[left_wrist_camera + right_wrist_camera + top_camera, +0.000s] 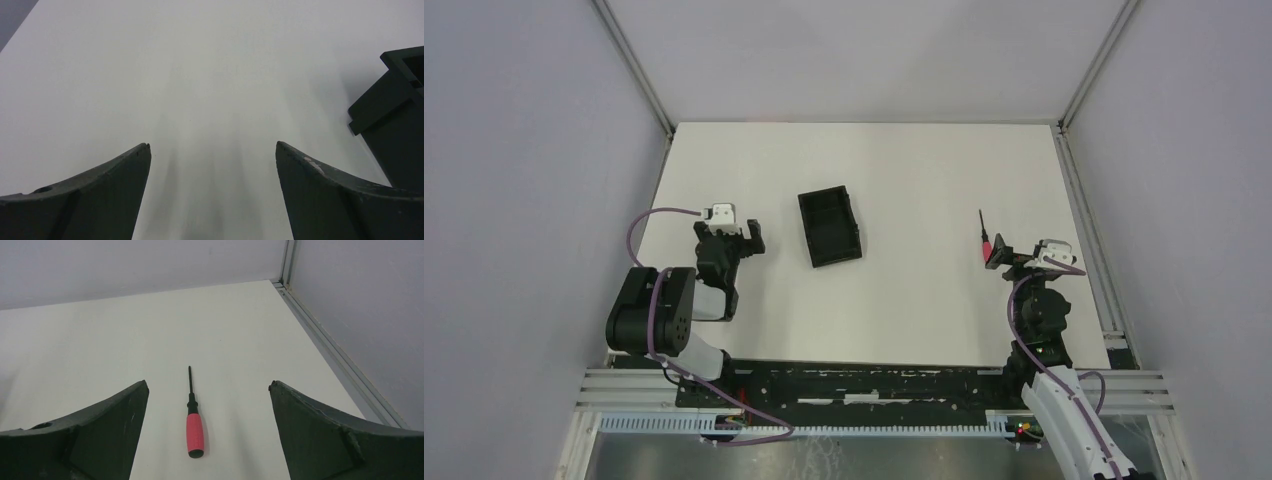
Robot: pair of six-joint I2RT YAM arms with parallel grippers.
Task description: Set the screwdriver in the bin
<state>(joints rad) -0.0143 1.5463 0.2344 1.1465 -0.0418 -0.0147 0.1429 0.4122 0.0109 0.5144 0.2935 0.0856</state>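
The screwdriver [985, 238], with a thin black shaft and a short red-pink handle, lies on the white table at the right; in the right wrist view it [194, 426] lies flat, handle toward the camera. My right gripper [208, 386] is open, the handle between and just ahead of its fingers, untouched; from above the gripper [1008, 254] sits just right of the handle. The black bin [830, 228] stands open-top at the table's middle. My left gripper [212, 146] is open and empty, left of the bin, whose corner [390, 100] shows at the right.
The white table [904, 310] is enclosed by grey walls with metal rails [1084, 200] along its sides. The right rail [340, 360] runs close to the right of the screwdriver. Both arm bases sit at the near edge.
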